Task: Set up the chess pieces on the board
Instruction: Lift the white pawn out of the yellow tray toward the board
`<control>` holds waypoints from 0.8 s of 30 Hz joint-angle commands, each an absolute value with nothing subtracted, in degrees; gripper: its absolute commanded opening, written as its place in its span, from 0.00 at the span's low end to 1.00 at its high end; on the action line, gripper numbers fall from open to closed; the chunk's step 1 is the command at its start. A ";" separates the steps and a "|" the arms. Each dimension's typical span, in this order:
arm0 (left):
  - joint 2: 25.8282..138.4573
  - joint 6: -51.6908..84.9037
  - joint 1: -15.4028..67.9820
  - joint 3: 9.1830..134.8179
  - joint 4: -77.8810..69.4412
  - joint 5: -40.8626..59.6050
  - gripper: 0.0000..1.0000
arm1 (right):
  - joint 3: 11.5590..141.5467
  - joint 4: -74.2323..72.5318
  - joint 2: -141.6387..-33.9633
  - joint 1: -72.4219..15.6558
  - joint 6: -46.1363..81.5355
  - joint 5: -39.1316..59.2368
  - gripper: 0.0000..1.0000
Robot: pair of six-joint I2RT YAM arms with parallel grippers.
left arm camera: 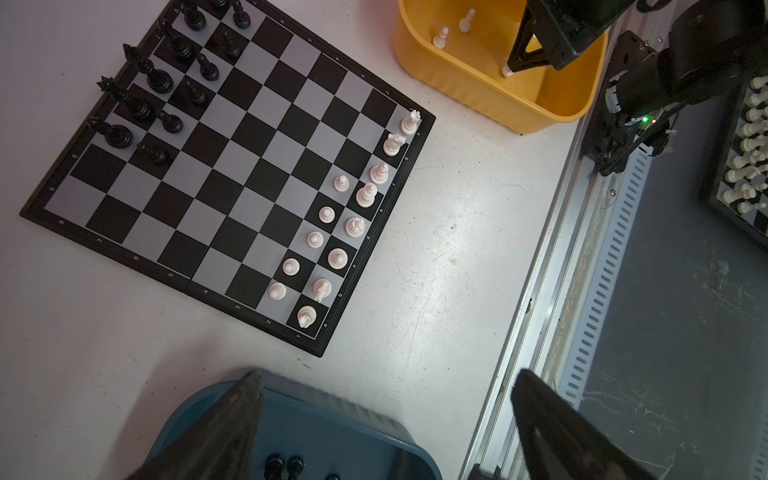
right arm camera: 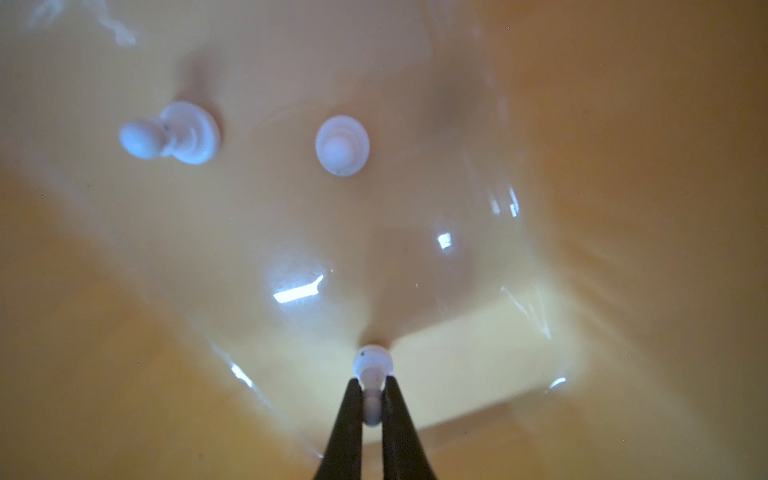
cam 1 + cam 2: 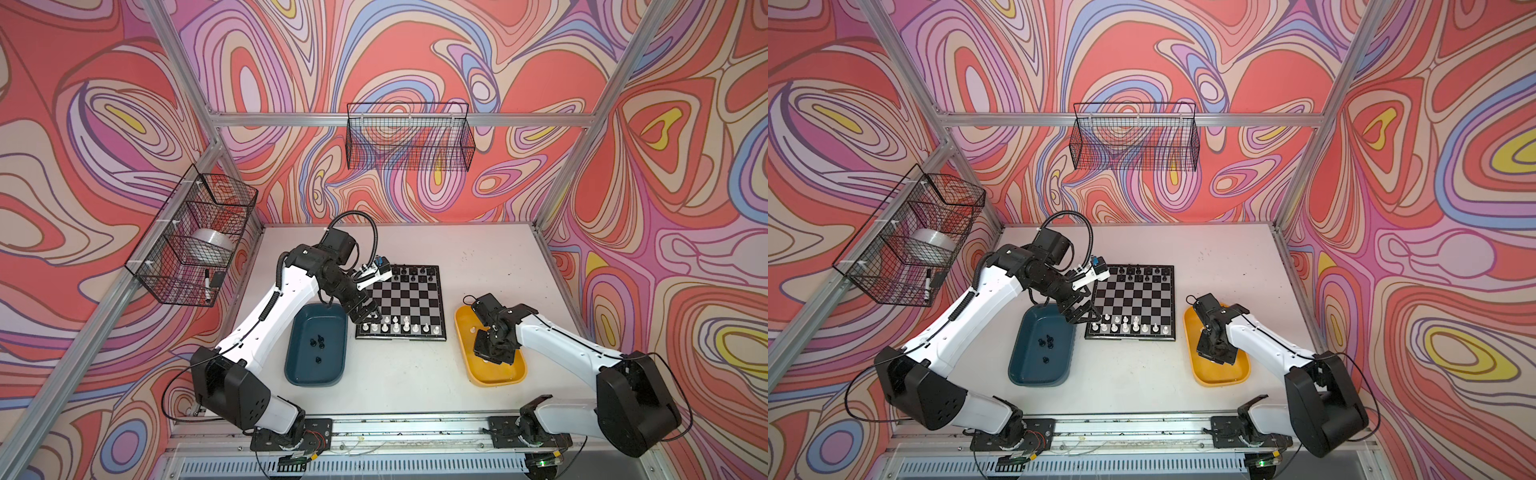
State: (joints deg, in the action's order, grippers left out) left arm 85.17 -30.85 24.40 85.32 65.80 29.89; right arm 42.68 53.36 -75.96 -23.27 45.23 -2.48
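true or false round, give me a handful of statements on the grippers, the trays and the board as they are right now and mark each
1. The right gripper is shut on a white pawn inside the yellow tray. True.
2. The left gripper holds a black piece. False: its jaws stand open with nothing between them.
3. The teal tray holds white pieces. False: only black pieces lie in it.
4. White's back row on the board has all eight pieces. True.
5. White's pawn row is complete. False: only five pawns stand there.
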 commanded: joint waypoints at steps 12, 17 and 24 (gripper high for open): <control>83.28 -31.29 24.62 82.46 65.32 28.22 0.94 | 50.45 56.90 -78.03 -22.94 41.94 -2.02 0.08; 82.54 -31.31 24.65 81.35 64.83 27.47 0.94 | 53.49 58.17 -79.11 -22.94 40.76 -2.15 0.08; 81.09 -30.66 23.02 80.26 64.37 29.06 0.95 | 58.78 59.67 -81.43 -22.94 38.92 -2.16 0.08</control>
